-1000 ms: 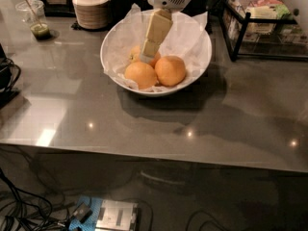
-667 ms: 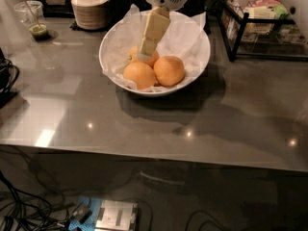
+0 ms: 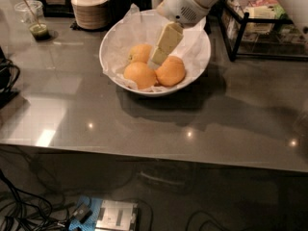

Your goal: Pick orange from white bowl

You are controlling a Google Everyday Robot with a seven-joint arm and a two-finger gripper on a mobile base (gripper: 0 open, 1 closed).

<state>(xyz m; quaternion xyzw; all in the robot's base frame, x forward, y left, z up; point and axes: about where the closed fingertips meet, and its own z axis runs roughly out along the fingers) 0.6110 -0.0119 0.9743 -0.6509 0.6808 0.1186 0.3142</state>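
The white bowl [image 3: 195, 64], lined with crinkled white paper, stands on the grey table near its far side. Three oranges lie in it: one at the front left [image 3: 139, 74], one at the front right [image 3: 170, 71] and one at the back left [image 3: 139, 53]. My gripper [image 3: 157, 58] reaches down towards the bowl from the upper right. Its cream tip is still above the three oranges, not against any of them. It does not hold any of them.
A stack of small beige bowls [image 3: 90, 8] stands behind the bowl on the left. A clear cup with green sauce [image 3: 34, 20] is at the far left. A black wire rack [image 3: 262, 25] with packets stands at the right. Cables lie on the floor below.
The gripper has shifted a little to the right above the bowl, so the back left orange now shows more. The oranges have not moved.
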